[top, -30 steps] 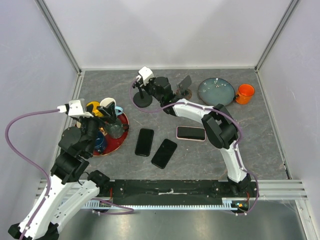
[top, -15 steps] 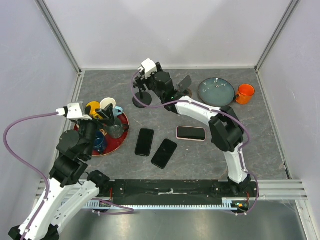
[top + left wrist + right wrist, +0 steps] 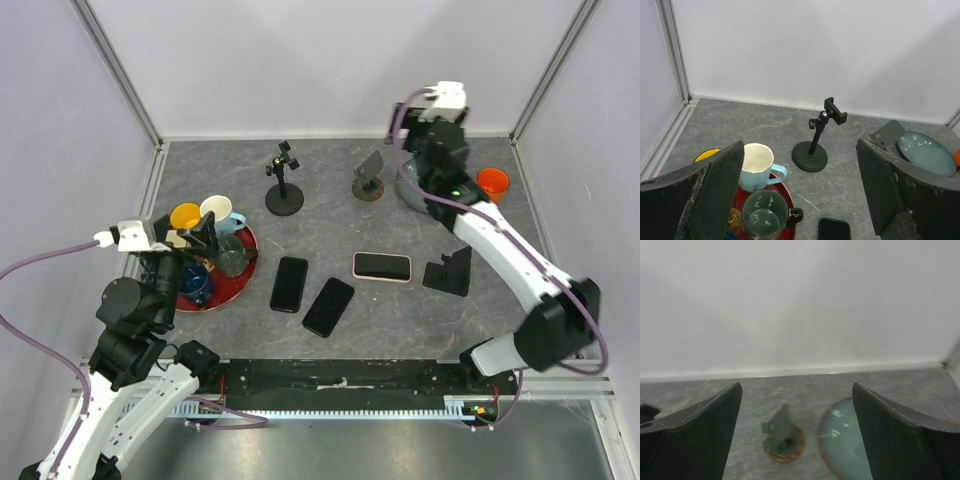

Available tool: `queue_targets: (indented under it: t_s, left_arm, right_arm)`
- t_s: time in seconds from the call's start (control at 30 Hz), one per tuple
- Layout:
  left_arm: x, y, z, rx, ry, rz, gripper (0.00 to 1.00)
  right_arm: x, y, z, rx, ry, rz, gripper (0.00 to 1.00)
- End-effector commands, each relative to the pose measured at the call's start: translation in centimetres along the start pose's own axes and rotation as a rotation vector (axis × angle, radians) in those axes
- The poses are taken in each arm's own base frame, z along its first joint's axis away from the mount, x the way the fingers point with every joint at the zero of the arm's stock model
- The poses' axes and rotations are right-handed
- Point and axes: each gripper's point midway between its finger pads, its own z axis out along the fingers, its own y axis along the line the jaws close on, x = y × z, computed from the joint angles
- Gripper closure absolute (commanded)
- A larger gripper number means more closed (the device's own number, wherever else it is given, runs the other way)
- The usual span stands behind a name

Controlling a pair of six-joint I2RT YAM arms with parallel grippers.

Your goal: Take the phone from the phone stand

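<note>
At the left, the left gripper [image 3: 800,165] hangs above a round red tray [image 3: 247,262] of mugs. Its two dark fingers [image 3: 715,190] are spread wide with nothing between them. Beyond it stands a tall black phone stand with a round base [image 3: 810,159], upright, and the small clamp [image 3: 835,111] at its top is bare. Nearer the arm bases, a black phone [image 3: 290,284] and a second black phone [image 3: 328,306] lie flat side by side on the grey table [image 3: 520,300]. Just to their right a pink-cased phone [image 3: 381,266] also lies flat, its long axis running left to right. Further back, a small grey stand on a brown disc [image 3: 370,172] holds nothing. A black wedge-shaped stand [image 3: 450,272] sits near the right end of the pink-cased phone, apart from it and likewise empty. The right gripper [image 3: 796,405] is raised high at the far right, by a teal plate [image 3: 850,440] and an orange mug [image 3: 491,185]; its fingers are parted wide and it carries nothing. With every phone flat on the table and no stand loaded, the removal looks done, though which phone was the one taken off cannot be told. From the right gripper the pink-cased phone lies well below and toward the bases, and the right arm is the nearer one. The two black phones lie closer to the left arm.
</note>
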Motion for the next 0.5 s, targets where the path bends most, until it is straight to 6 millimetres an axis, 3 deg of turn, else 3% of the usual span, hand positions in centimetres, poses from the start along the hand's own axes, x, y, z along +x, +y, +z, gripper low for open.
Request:
queue_targets:
  t_s: [0.0,0.03,0.1,0.13,0.3,0.47]
  left_arm:
    - [-2.3,0.9,-0.8,-0.024,-0.06,0.029,0.0]
    - [-2.6,1.1,-0.9,-0.028,-0.07,0.028,0.0]
    - [-2.9,1.4,-1.3,-0.033,-0.09,0.027,0.0]
    - [-3.0,1.4,-1.3,-0.031,-0.098,0.024,0.0]
    - [-3.6,1.7,-2.0,-0.028,-0.145,0.009,0.0]
    - [-3.9,2.2,-2.6,-0.032,-0.177,0.008,0.0]
  right_arm:
    - [0.0,-6.2,-4.7,0.195,0.018,0.045,0.02]
    - [-1.8,-7.8,-6.6,0.24,-0.026,0.06,0.02]
    - [-1.1,-9.6,-8.3,0.288,-0.025,0.05,0.02]
    - [-2.6,-10.7,-10.0,0.316,-0.067,0.069,0.02]
    - [-5.0,-13.1,-14.7,0.356,-0.152,0.103,0.02]
    - [-5.5,-14.9,-18.0,0.393,-0.187,0.103,0.02]
